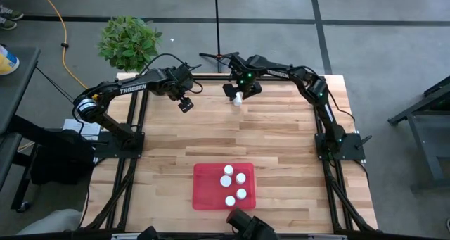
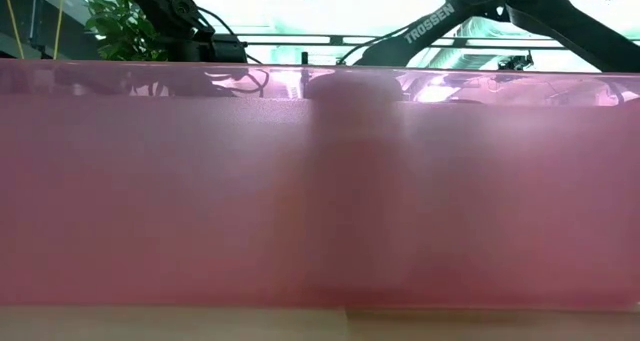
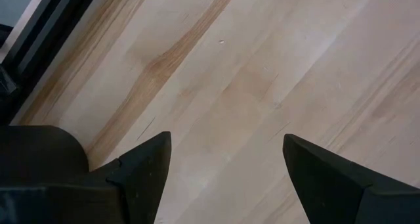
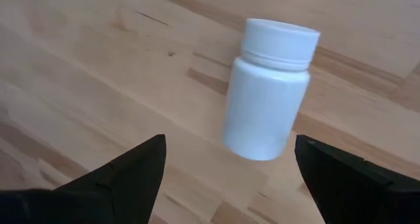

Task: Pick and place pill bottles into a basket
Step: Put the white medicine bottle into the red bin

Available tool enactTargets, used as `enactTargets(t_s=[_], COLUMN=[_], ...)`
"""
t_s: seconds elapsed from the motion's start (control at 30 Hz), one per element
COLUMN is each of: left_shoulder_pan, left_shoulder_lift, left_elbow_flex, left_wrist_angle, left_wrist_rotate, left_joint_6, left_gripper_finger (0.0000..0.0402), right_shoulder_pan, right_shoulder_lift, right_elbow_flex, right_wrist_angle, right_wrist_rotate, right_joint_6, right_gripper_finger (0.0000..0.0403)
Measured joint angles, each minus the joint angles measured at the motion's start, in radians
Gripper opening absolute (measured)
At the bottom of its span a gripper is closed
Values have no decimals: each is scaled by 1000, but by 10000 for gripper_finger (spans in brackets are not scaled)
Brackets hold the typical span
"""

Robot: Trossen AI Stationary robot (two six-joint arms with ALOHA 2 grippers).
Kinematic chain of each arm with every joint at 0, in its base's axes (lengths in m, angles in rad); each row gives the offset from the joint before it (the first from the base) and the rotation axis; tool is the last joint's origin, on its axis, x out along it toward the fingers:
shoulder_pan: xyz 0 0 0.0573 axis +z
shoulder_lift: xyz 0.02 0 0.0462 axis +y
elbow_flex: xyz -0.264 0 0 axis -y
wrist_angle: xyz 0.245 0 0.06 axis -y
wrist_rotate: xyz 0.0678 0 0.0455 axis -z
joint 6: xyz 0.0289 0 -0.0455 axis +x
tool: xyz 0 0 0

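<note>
Your right gripper (image 4: pixel 226 178) stands released, a white pill bottle (image 4: pixel 269 92) ahead between its fingers; overhead, five sit in the basket (image 1: pixel 205 192). Left gripper (image 3: pixel 223 178) released too.

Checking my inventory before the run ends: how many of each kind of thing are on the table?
Pill bottles in the red tray: 5
Pill bottles outside the tray, by the right gripper: 1
Red trays: 1
Total: 7
</note>
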Motion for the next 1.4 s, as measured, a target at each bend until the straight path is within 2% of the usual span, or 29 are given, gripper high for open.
enactTargets(t_s=[0.33, 0.7, 1.4], left_shoulder_pan=[0, 0, 0], left_shoulder_lift=[0, 0, 0], left_elbow_flex=[0, 0, 0], left_wrist_angle=[0, 0, 0], left_wrist_rotate=[0, 0, 0], left_joint_6=[0, -3, -3], left_gripper_finger=[326, 326, 326], right_shoulder_pan=[-3, -9, -20], right_shoulder_lift=[0, 0, -1], right_elbow_flex=[0, 0, 0], right_wrist_angle=[-2, -87, -10], right_wrist_rotate=[-22, -27, -38], right_joint_6=[-10, 8, 1], right_gripper_finger=[327, 327, 325])
